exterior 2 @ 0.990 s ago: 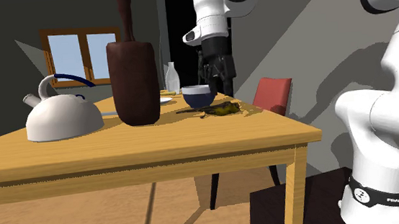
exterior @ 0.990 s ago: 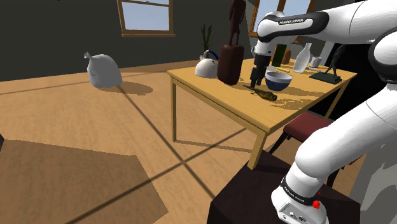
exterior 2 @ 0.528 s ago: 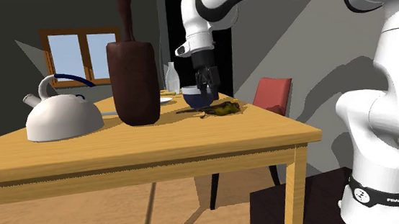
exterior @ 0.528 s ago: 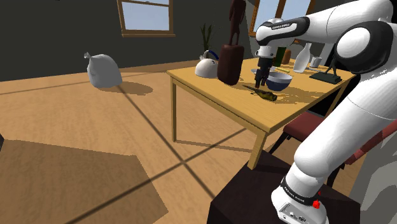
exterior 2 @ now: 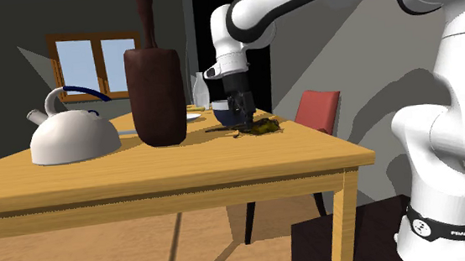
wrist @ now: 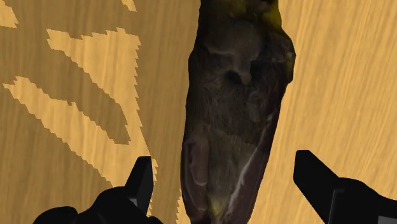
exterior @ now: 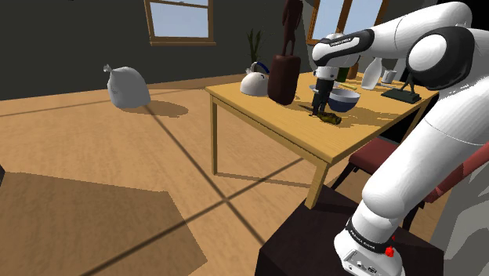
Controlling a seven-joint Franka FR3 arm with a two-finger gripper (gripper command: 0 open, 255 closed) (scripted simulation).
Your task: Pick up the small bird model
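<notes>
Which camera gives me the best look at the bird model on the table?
The wrist view: the dark olive bird model lies close up between the open fingers, untouched. The shoulder and second exterior views show it as a small dark shape on the table.

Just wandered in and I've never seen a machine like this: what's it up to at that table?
A white robot arm is reaching over a wooden table towards a small dark bird model lying on it. Its black fingers hang right over the bird, open, one on each side, not touching it. Nothing is lifted yet. A blue bowl sits just beyond, with a tall brown vessel and a white kettle further along.
</notes>
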